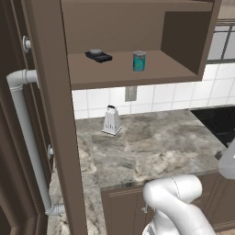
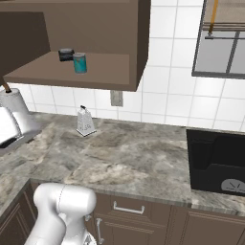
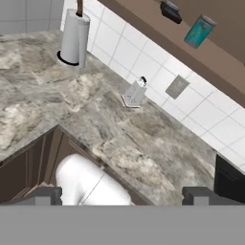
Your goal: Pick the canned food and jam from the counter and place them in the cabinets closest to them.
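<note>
We've got the can (image 1: 139, 61) sitting upright on the open cabinet (image 1: 119, 72) shelf, just right of a small black gadget (image 1: 98, 56), and it shows up teal in the hand view too (image 3: 199, 31). Down on the table (image 1: 151, 147) there's a metal grater (image 1: 111, 120) standing near the tiled wall under that shelf, a paper towel roll (image 3: 74, 37) off in the corner, and a black sink (image 2: 217, 161) at the far right. Our fingers (image 3: 123, 195) are spread wide with nothing between them, hanging well back from the shelf above the table edge.
</note>
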{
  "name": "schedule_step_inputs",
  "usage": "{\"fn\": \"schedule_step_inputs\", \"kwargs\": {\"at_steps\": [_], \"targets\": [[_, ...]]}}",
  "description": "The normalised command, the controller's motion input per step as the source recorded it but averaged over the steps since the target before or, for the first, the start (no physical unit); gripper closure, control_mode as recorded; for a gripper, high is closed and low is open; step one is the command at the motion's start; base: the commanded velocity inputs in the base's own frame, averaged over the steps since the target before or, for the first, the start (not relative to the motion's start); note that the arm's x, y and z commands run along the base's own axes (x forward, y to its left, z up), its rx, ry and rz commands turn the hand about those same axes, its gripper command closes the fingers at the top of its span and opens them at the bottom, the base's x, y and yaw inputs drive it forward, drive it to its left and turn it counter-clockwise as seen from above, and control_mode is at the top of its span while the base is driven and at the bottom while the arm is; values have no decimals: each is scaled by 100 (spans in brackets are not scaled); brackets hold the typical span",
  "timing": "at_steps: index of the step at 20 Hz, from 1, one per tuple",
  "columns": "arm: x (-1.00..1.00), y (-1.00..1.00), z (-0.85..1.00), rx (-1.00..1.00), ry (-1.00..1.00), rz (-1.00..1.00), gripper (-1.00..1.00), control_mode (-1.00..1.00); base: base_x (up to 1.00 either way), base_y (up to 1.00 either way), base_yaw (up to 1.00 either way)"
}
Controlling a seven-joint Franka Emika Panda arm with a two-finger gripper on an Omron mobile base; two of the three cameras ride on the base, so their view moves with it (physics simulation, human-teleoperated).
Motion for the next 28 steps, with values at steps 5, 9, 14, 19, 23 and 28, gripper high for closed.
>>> {"fn": "schedule_step_inputs", "kwargs": {"at_steps": [5, 9, 14, 19, 23, 28], "targets": [[0, 0, -38, -3, 0, 1, -100, -100, 0, 0, 0], [0, 0, -17, -1, 0, 0, -100, -100, 0, 0, 0], [0, 0, -11, -2, 1, 0, -100, -100, 0, 0, 0], [0, 0, 0, 0, 0, 0, -100, -100, 0, 0, 0], [0, 0, 0, 0, 0, 0, -100, -100, 0, 0, 0], [0, 0, 0, 0, 0, 0, -100, 100, 0, 0, 0]]}}
